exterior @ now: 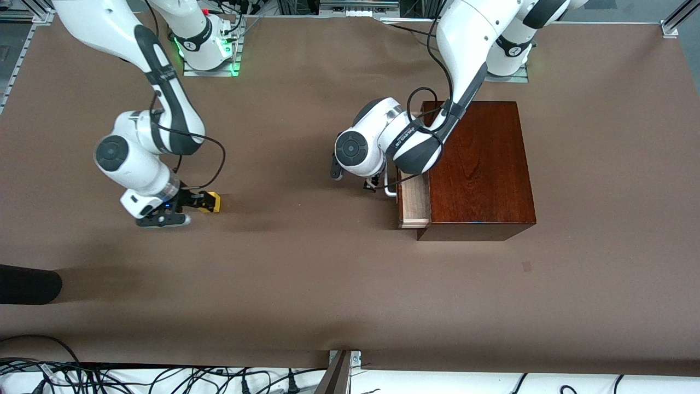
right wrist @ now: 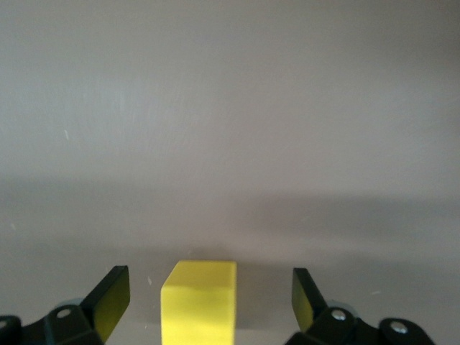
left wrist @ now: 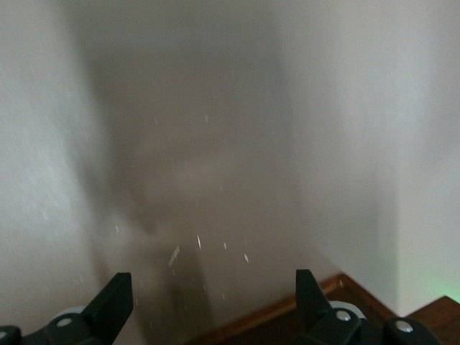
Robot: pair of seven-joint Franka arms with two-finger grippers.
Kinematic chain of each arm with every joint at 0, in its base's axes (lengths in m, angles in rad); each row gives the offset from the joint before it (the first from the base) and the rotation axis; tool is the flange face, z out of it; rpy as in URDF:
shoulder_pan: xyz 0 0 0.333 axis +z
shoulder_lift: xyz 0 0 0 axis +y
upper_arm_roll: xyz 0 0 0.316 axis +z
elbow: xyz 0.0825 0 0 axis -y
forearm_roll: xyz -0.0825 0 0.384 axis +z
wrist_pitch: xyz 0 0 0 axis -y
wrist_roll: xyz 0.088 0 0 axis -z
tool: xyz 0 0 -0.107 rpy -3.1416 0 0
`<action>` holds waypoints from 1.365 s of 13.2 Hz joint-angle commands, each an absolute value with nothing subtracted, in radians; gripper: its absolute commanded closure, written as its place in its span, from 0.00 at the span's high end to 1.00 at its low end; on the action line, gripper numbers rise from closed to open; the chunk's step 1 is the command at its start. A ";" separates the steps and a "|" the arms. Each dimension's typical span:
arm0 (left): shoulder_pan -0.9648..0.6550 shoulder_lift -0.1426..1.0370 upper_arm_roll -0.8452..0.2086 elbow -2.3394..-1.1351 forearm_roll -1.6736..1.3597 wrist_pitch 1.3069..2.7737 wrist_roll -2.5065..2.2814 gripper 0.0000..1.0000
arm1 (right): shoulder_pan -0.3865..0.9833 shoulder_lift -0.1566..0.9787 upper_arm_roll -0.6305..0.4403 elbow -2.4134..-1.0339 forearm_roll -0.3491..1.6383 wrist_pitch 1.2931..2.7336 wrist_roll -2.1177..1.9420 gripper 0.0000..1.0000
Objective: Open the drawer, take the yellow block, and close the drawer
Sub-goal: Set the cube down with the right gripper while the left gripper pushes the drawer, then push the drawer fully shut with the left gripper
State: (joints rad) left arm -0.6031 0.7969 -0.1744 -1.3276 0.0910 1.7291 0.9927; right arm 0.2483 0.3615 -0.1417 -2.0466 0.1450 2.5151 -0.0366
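Note:
The dark red-brown wooden box point(exterior: 481, 164) stands toward the left arm's end of the table. Its drawer point(exterior: 414, 200) is pulled out a little and shows a pale wood inside; the white bar handle point(exterior: 390, 189) is on its front. My left gripper point(exterior: 376, 183) is low in front of the drawer, beside the handle. In the left wrist view it point(left wrist: 212, 287) is open with nothing between the fingers, and the box edge point(left wrist: 359, 316) shows. The yellow block point(exterior: 212, 201) sits on the table toward the right arm's end. My right gripper point(right wrist: 210, 282) is open above the block point(right wrist: 200, 302), with gaps on both sides.
A dark rounded object point(exterior: 27, 284) pokes in at the table's edge near the front camera, at the right arm's end. Cables point(exterior: 164, 380) lie along the near edge. The brown table cover point(exterior: 306, 273) spreads between the block and the box.

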 commanded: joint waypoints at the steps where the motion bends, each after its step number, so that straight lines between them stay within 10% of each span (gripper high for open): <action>1: -0.584 0.776 -0.157 -1.330 0.141 1.652 1.031 1.00 | 0.229 0.223 -0.133 -2.054 0.158 2.397 -0.043 1.00; 12: -0.586 0.758 -0.126 -1.324 0.153 1.575 1.025 1.00 | 0.229 0.049 -0.169 -1.662 0.013 1.709 -0.046 1.00; 18: -0.571 0.747 -0.141 -1.322 0.130 1.540 1.015 1.00 | 0.227 0.055 -0.187 -1.553 0.006 1.626 -0.058 1.00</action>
State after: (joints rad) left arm -0.5750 0.7742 -0.1317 -1.3239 0.1225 1.5800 1.0021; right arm 0.2338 0.0344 -0.1819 -1.6165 0.0147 1.6678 -0.0410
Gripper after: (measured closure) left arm 0.000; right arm 0.000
